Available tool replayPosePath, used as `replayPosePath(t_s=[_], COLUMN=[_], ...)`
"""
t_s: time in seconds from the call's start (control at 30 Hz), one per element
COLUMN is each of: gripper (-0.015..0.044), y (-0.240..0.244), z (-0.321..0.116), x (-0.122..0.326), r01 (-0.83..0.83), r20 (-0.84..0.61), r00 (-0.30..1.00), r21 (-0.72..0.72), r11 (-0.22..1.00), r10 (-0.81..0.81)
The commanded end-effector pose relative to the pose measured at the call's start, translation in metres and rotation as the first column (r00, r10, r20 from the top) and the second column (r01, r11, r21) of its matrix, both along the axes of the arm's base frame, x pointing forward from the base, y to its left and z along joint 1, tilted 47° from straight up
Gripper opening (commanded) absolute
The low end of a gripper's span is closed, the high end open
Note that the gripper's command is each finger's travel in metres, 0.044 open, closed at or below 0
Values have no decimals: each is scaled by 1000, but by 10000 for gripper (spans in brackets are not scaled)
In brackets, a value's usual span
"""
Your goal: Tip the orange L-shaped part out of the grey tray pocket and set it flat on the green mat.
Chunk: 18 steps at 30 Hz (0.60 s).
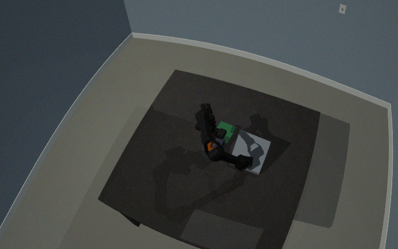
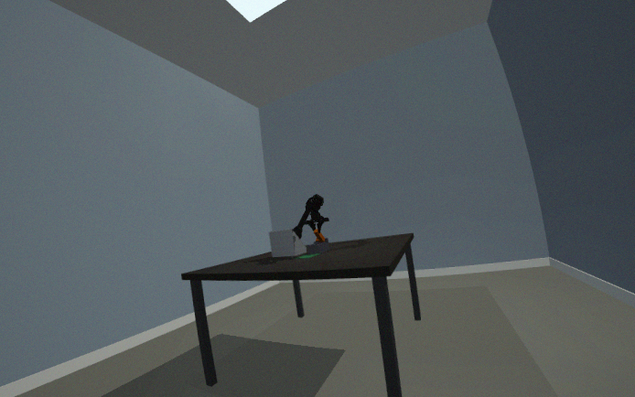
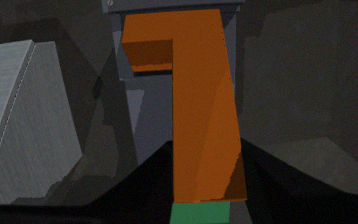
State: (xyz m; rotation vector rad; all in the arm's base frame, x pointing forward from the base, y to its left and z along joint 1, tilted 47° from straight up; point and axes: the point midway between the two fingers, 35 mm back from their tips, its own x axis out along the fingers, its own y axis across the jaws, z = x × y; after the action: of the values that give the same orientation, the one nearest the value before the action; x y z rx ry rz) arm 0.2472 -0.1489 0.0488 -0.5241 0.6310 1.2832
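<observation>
- Orange part (image 1: 210, 146) (image 2: 318, 235) (image 3: 202, 110): tilted, pinched in gripper (image 1: 211, 140) (image 2: 317, 229) (image 3: 204, 147)
- Mat (image 1: 224, 126) (image 2: 308, 255) (image 3: 200, 213): tray's (image 1: 219, 142) (image 2: 318, 247) (image 3: 152, 117) one o'clock, top view
- Block (image 1: 241, 145) (image 2: 282, 243) (image 3: 40, 120): three o'clock, near tray
- Table edge: nine o'clock, well apart

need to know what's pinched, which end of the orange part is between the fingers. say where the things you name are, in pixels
The straight end of the orange part (image 2: 318, 235) (image 3: 202, 110), at the bottom of the wrist view; the other end, with the sideways foot, is away from the fingers.
</observation>
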Motion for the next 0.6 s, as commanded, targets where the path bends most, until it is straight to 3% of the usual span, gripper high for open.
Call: replayPosePath(t_s=[0.0, 0.57], gripper=[0, 0], y=[-7, -19], z=[5, 12], x=[0, -3], r01=[-4, -4], r20=[6, 6], r00=[1000, 1000], r21=[-10, -10], r11=[1000, 1000], r10=[4, 4])
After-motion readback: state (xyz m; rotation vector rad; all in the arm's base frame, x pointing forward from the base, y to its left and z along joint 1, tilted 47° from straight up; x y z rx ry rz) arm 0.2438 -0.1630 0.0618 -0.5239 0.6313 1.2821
